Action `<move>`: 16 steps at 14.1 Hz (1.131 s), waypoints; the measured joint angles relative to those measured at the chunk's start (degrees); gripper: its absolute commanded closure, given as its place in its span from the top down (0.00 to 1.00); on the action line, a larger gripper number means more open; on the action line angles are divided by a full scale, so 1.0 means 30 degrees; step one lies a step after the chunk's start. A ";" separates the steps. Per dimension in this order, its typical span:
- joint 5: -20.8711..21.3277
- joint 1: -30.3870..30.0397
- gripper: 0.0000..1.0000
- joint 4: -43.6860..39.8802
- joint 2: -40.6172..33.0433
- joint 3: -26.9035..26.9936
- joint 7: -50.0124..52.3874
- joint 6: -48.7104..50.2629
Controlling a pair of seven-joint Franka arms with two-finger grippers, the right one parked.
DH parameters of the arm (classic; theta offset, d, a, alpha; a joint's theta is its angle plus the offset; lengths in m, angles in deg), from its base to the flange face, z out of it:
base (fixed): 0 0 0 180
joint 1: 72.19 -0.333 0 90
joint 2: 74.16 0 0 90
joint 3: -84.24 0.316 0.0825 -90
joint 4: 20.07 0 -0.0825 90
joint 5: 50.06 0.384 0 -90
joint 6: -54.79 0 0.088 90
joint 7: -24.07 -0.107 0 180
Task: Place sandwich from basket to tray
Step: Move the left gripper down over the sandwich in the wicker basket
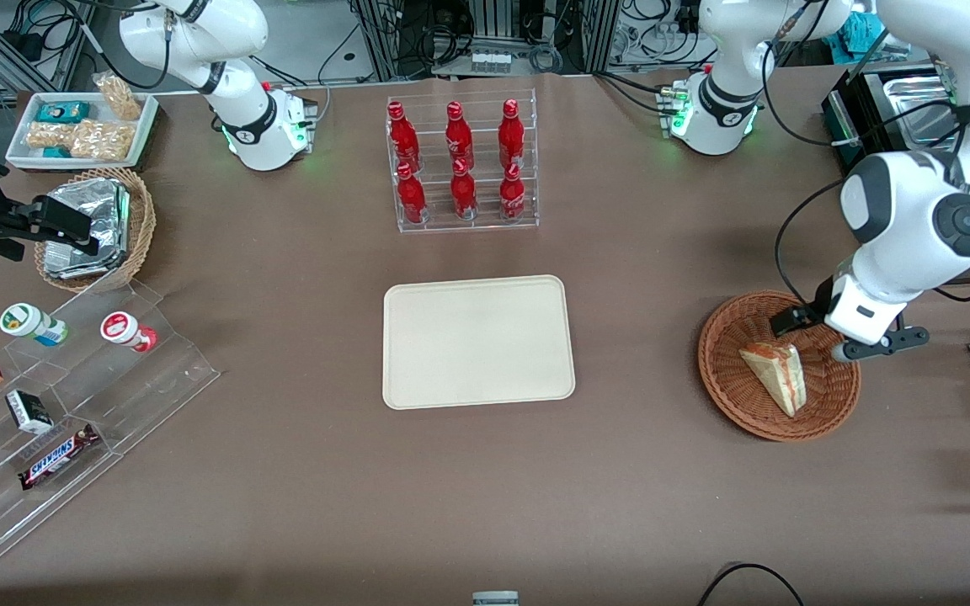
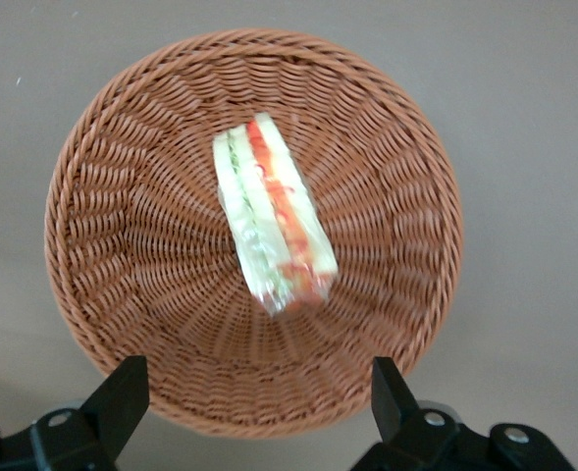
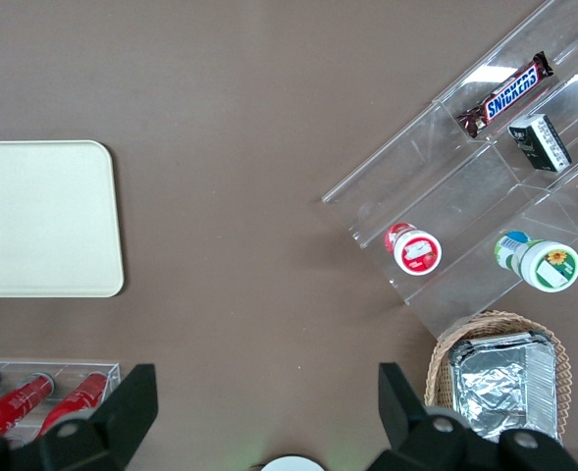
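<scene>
The left arm's gripper (image 2: 257,407) hangs above the reddish-brown woven wicker basket (image 1: 725,396), over the part of its rim farther from the front camera, with its black fingers (image 2: 122,397) spread wide and holding nothing. One triangular white-bread sandwich (image 1: 775,372) with red and yellowish filling lies on its side in the basket, near the middle. The flat cream-beige rectangular tray (image 1: 477,341) sits bare at the middle of the brown counter (image 1: 620,252), well apart from the basket toward the parked arm's end.

My worry is the grip. The sandwich looks soft and seems to be wrapped in clear film, so fingers closing across the wrong faces could crush it or let it slide out on the way across. The basket looks light too, and a low approach might nudge or drag it.

By count: one sandwich, two wicker baskets, one cream tray, and six red bottles (image 1: 461,160) in a clear rack farther from the front camera than the tray.
</scene>
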 measured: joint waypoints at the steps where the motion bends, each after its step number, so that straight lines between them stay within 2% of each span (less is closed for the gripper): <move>1: -0.0028 0.0004 1.00 -0.0001 0.0310 0.0006 0.1297 -0.0437; 4: -0.0164 0.0017 1.00 -0.0007 0.1357 -0.0003 0.4779 -0.2179; 6: -0.0432 0.0015 1.00 -0.0051 0.2167 -0.0006 0.5362 -0.3005; 7: -0.0671 0.0016 0.94 -0.0130 0.2562 -0.0006 0.5443 -0.3174; 8: -0.1002 0.0016 0.72 -0.0250 0.2944 -0.0006 0.5482 -0.3267; 9: -0.1431 0.0018 0.32 -0.0355 0.3303 -0.0007 0.5505 -0.3403; 10: -0.1990 0.0019 0.12 -0.0433 0.3633 -0.0007 0.5512 -0.3540; 11: -0.2369 0.0020 0.08 -0.0507 0.3873 -0.0008 0.5511 -0.3567; 16: -0.2528 0.0085 0.02 -0.1282 0.3904 -0.0069 0.5482 -0.2942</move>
